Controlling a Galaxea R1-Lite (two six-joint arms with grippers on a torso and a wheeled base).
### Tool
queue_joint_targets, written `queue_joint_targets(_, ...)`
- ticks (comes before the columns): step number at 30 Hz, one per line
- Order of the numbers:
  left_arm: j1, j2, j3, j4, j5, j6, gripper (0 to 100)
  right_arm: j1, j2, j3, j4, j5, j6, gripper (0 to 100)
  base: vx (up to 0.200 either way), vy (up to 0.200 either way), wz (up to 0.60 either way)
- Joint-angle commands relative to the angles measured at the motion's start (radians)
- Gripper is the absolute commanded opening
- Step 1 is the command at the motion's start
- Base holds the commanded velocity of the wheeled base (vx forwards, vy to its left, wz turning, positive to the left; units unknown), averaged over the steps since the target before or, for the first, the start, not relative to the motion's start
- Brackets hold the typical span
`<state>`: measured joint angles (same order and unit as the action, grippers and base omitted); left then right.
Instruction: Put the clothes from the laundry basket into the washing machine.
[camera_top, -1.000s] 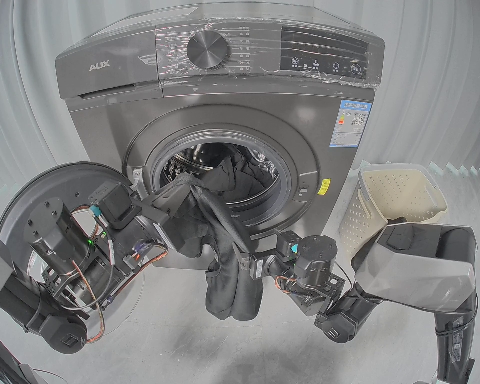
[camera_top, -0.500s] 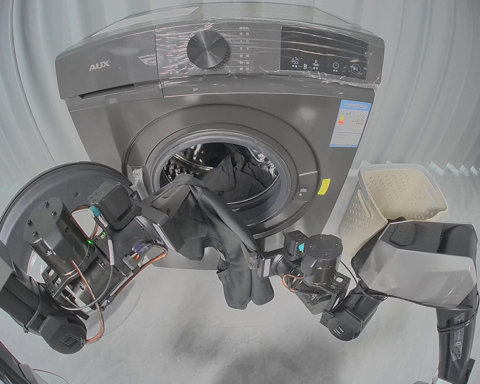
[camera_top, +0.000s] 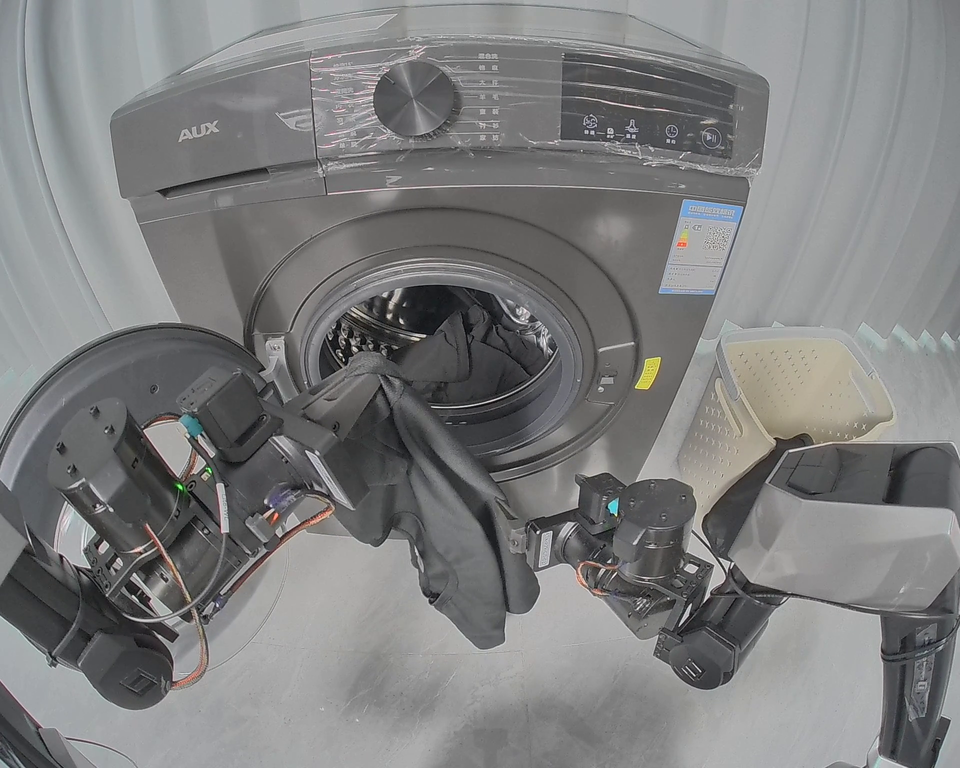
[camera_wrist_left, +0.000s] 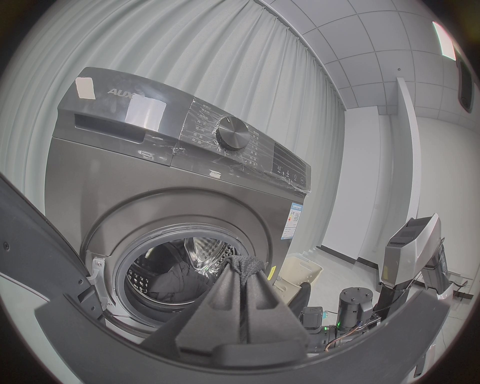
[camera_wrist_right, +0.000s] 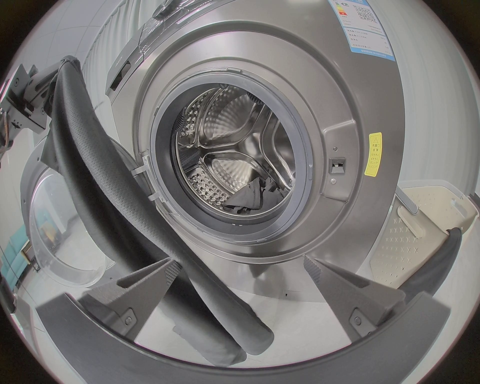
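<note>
A black garment (camera_top: 445, 520) hangs from my left gripper (camera_top: 350, 385), which is shut on its upper end just outside the lower left of the washing machine's round opening (camera_top: 440, 365). In the left wrist view the gripper (camera_wrist_left: 243, 272) pinches a bunch of the cloth (camera_wrist_left: 245, 262). My right gripper (camera_top: 518, 540) is open, low in front of the machine, beside the hanging cloth. A band of the garment (camera_wrist_right: 125, 200) runs between its spread fingers (camera_wrist_right: 150, 280). More dark clothes (camera_top: 470, 355) lie in the drum (camera_wrist_right: 235, 150).
The machine's door (camera_top: 130, 370) stands open to the left, behind my left arm. A cream laundry basket (camera_top: 800, 385) stands on the floor to the machine's right, with a dark piece (camera_wrist_right: 437, 262) over its rim. Grey floor lies in front.
My right gripper has drawn back to the right. The cloth's lower part has swung a little and still hangs from the left gripper alone.
</note>
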<state>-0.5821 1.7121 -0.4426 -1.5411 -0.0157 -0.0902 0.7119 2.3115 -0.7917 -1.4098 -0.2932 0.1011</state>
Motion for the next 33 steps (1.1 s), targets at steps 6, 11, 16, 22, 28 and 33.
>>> queue_joint_targets(6, -0.004, -0.011, 0.005, -0.001, 0.000, 0.001, 0, -0.022, 0.023, -0.024, 0.005, 0.000, 0.005, 100, 0.000, 0.000, 0.00)
queue_joint_targets(11, -0.004, -0.011, 0.007, -0.001, -0.001, 0.001, 0, -0.020, 0.040, -0.040, 0.003, 0.000, 0.005, 100, 0.000, 0.000, 0.00)
queue_joint_targets(16, -0.004, -0.009, 0.008, 0.001, -0.001, 0.001, 0, -0.014, 0.037, -0.043, -0.003, 0.000, 0.005, 100, 0.000, 0.000, 0.00)
queue_joint_targets(22, -0.002, -0.005, 0.008, -0.001, 0.000, 0.000, 0, 0.015, -0.007, -0.031, -0.006, 0.011, 0.005, 100, 0.000, 0.000, 0.00)
queue_joint_targets(28, -0.002, -0.002, 0.008, 0.001, 0.000, 0.000, 0, 0.058, -0.060, -0.015, -0.003, 0.012, 0.002, 100, 0.000, 0.000, 0.00)
queue_joint_targets(33, -0.002, 0.000, 0.007, -0.001, 0.002, 0.000, 0, 0.090, -0.103, -0.014, 0.003, 0.012, -0.001, 100, 0.000, 0.000, 0.00)
